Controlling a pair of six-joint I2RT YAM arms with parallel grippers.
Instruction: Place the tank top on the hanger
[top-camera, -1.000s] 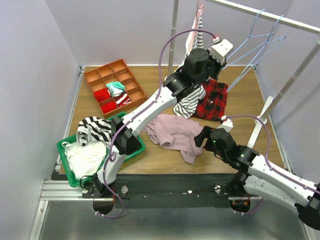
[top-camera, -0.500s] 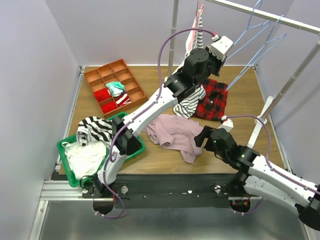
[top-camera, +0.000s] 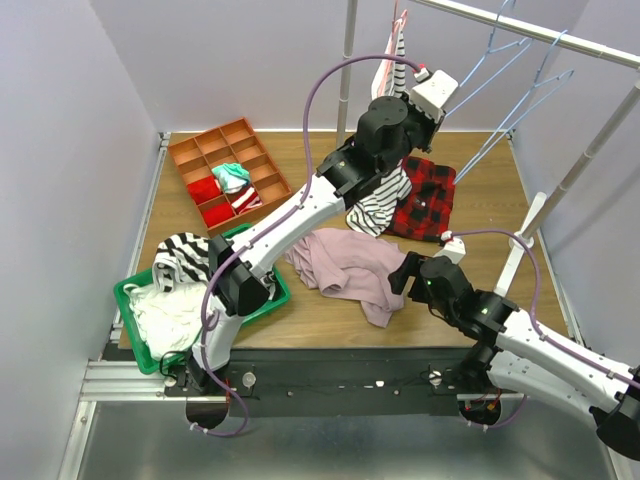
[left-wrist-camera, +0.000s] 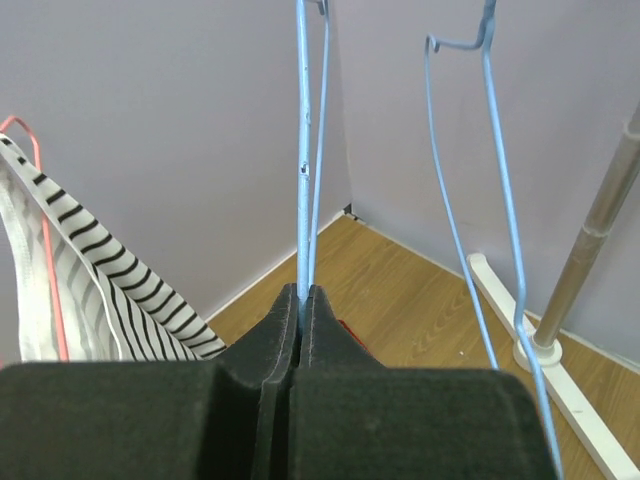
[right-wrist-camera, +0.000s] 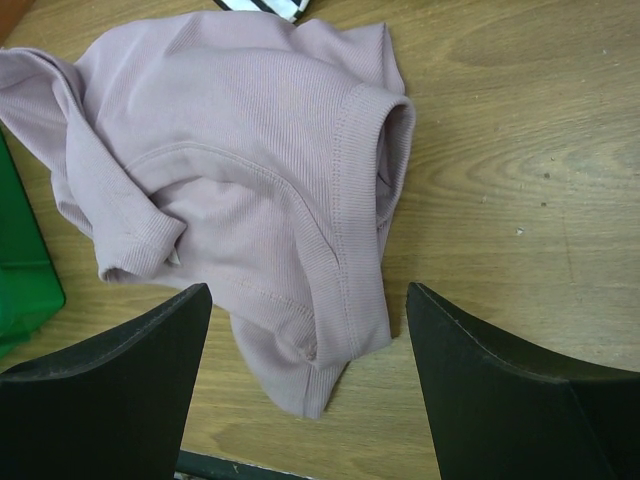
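The dusty-pink tank top (top-camera: 345, 262) lies crumpled on the wooden table, and it fills the right wrist view (right-wrist-camera: 230, 150). My right gripper (top-camera: 405, 272) is open and empty just above the tank top's near right hem (right-wrist-camera: 308, 290). My left gripper (top-camera: 438, 92) is raised high by the rack and is shut on the wire of a light-blue hanger (top-camera: 480, 72). In the left wrist view the pads (left-wrist-camera: 302, 300) pinch that hanger's wire (left-wrist-camera: 303, 170), which runs up out of view.
Another light-blue hanger hangs from the rail (top-camera: 530, 30); it shows in the left wrist view (left-wrist-camera: 500, 180). A striped shirt hangs on a pinkish-red hanger (top-camera: 392, 50). A plaid garment (top-camera: 425, 200), an orange divided tray (top-camera: 225, 170) and a green basket (top-camera: 278, 292) are on the table.
My left gripper has moved a little up and to the left with the hanger wire in it. The right arm and the tank top have not moved.
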